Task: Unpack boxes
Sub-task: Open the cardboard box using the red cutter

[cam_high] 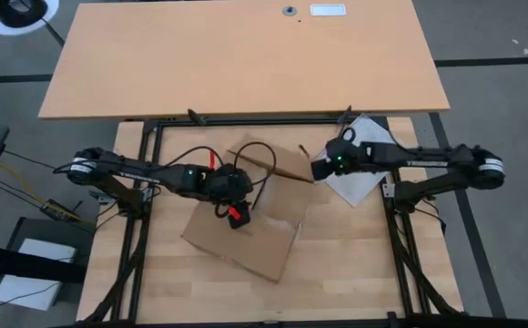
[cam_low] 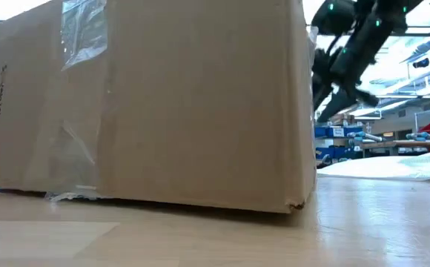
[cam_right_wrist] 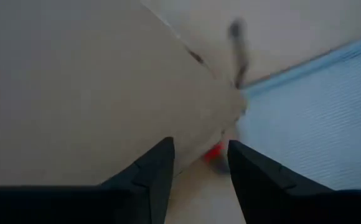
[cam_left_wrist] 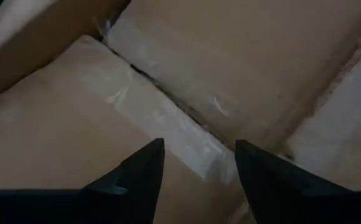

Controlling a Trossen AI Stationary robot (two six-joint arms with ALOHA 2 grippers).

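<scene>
one brown carton (cam_high: 246, 239) sits mid-surface, flaps spread and tape strips across its seams. it looks stiff but light, likely to slide on the wood, so a flap edge seems the best hold. the left gripper (cam_high: 232, 212) hangs part open and empty above it; the right gripper (cam_high: 321, 169) stands parted, empty, beside the far flap

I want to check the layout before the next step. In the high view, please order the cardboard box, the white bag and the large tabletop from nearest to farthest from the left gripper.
1. Cardboard box: directly under the left gripper.
2. Large tabletop: beyond the box, at the far side.
3. White bag: far right, under the right arm.
</scene>
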